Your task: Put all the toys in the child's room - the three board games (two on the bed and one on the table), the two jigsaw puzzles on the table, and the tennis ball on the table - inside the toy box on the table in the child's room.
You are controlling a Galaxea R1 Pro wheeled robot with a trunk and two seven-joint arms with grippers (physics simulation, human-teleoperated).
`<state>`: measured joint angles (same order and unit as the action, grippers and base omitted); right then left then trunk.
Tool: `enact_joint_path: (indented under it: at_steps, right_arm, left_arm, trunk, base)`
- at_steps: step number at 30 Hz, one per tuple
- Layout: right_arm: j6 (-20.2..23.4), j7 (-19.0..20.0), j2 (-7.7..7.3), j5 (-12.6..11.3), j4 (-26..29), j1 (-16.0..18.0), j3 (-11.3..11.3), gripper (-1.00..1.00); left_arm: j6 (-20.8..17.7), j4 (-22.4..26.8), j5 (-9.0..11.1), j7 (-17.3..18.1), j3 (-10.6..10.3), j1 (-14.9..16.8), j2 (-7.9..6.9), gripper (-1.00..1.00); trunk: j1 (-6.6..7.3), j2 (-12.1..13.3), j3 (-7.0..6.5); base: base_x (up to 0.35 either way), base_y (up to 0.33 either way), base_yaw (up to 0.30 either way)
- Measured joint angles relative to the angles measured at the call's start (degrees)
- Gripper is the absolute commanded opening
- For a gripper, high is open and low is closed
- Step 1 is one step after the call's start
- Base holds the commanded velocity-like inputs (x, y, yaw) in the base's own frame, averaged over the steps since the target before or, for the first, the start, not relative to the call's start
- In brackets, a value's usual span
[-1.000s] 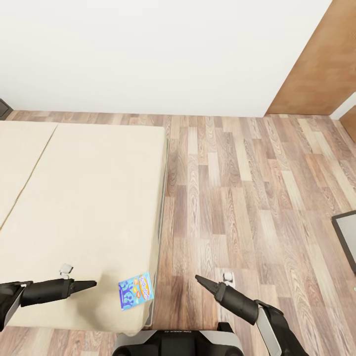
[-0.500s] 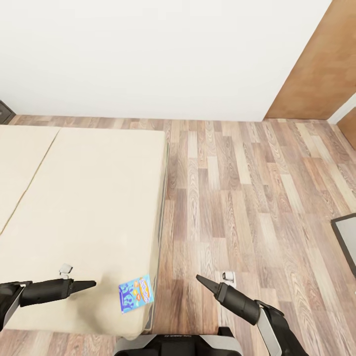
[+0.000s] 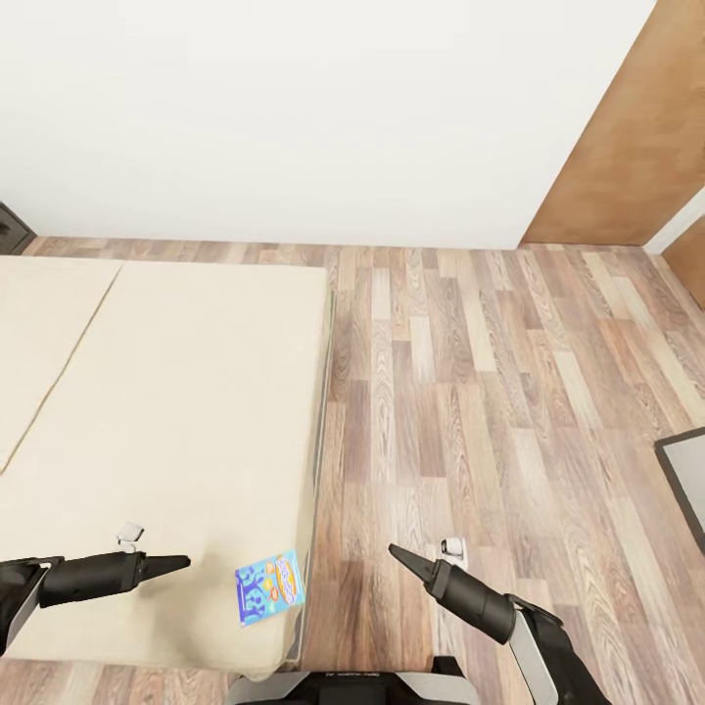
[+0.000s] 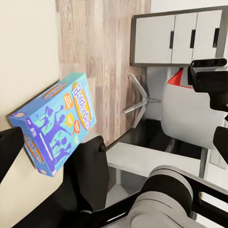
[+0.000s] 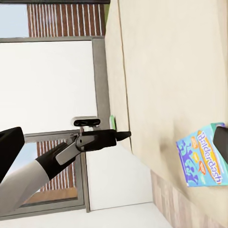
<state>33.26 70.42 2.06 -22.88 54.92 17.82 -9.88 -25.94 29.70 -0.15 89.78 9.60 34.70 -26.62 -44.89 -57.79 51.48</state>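
The light-blue board game (image 3: 268,588) lies flat on the bed (image 3: 176,411), right at its near corner by the wood floor (image 3: 470,392). The left gripper (image 3: 181,562) hovers over the bed just beside the game, fingers wide apart. The right gripper (image 3: 395,553) hangs over the floor beyond the bed's edge, tips wide open too.

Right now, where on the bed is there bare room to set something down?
The bed is bare from its wall-side edge down to both grippers. Besides a green item at the far left side, only the near corner is taken: the light-blue board game lies there, beside the left gripper.
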Motion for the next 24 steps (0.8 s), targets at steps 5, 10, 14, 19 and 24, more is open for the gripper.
enact_joint_path:
  at_steps: [5,10,14,19,24]
  right_arm:
    - [0.0,0.0,0.0,0.0,0.0,0.0,0.0,1.0]
    - [0.0,-0.1,0.0,0.0,0.0,0.0,0.0,1.0]
    - [0.0,-0.1,0.0,0.0,0.0,0.0,0.0,1.0]
    - [0.0,-0.1,0.0,0.0,0.0,0.0,0.0,1.0]
    - [0.0,-0.1,-0.25,0.0,0.0,0.0,0.0,1.0]
  left_arm:
    - [0.1,0.0,0.0,0.0,0.0,0.0,0.0,1.0]
    - [0.0,0.0,-0.1,0.0,0.0,0.0,-0.06,1.0]
    - [-0.4,0.0,-0.1,0.0,0.0,0.0,-0.08,1.0]
    - [-0.5,-0.1,-0.1,0.0,0.5,0.0,-0.15,1.0]
    - [-0.7,-0.1,-0.1,0.0,2.9,0.0,-0.11,1.0]
  trunk:
    - [0.0,0.0,-0.47]
    - [0.0,0.0,-0.94]
    - [0.0,0.0,-1.31]
    - [0.0,0.0,-1.78]
    - [0.0,0.0,-2.25]
  base:
    - [0.0,0.0,0.0]
    - [0.0,0.0,0.0]
    - [0.0,0.0,0.0]
    - [0.0,0.0,0.0]
    - [0.0,0.0,0.0]
